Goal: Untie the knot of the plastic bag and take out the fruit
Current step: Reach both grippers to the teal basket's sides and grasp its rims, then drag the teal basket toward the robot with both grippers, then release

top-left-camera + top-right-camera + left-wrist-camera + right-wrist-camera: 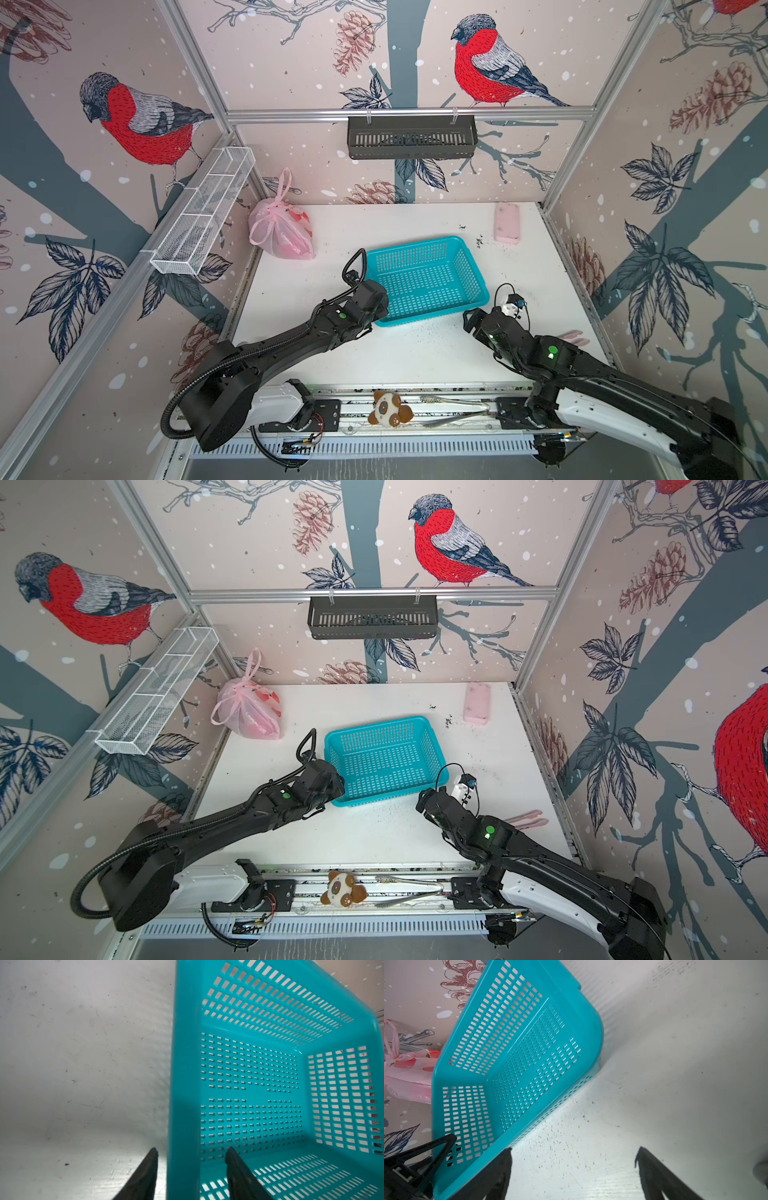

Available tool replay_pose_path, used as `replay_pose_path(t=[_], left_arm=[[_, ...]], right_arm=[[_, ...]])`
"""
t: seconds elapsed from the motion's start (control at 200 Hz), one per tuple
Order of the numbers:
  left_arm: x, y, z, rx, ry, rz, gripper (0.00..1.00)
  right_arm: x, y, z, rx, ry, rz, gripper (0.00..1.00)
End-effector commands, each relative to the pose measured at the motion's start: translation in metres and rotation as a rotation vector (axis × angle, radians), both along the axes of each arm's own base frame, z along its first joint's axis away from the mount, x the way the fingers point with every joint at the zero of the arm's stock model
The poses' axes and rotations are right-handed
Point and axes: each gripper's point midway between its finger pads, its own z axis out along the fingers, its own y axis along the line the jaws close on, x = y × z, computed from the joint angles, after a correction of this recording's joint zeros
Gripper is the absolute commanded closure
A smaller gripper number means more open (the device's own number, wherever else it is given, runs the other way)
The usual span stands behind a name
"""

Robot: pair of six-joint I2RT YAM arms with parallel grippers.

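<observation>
Left wrist view: left end effector (pixel 191 1150) open astride the teal basket's (pixel 182 1064) rim; right end effector (pixel 574 1150) wide open over table (pixel 675 1064). Knotted plastic bag (pixel 266 228), reddish contents (pixel 292 246) inside, sits far-left, well apart.

Left arm (pixel 282 349) and right arm (pixel 602 374) are matte black, with white base housings (pixel 274 403), green wrist dots (pixel 342 315), ribbed conduit (pixel 166 419) and dark tapered fingers (pixel 145 1176).

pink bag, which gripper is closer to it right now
Left. The left gripper straddles the rim of the teal basket on the side facing the plastic bag. The right gripper hangs beyond the basket's opposite corner, farther away.
</observation>
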Motion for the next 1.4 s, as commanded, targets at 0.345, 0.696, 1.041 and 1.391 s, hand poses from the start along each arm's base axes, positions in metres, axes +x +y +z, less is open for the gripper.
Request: replay_pose_path(t=[0.345,0.696,1.041,1.391], left_arm=[[-0.008,0.035,0.047,0.133,-0.121,-0.008,0.36],[0.013,0.074,0.085,0.196,-0.227,0.000,0.29],[0.064,0.089,0.116,0.219,-0.279,-0.095,0.25],[0.104,0.073,0.112,0.206,-0.267,-0.220,0.25]], right_arm=[[0.039,0.035,0.010,0.073,-0.027,-0.036,0.11],[0.067,0.069,-0.016,0.005,0.062,0.018,0.26],[0.079,0.071,-0.038,-0.071,0.126,0.019,0.54],[0.095,0.043,-0.035,-0.193,0.160,0.063,0.71]])
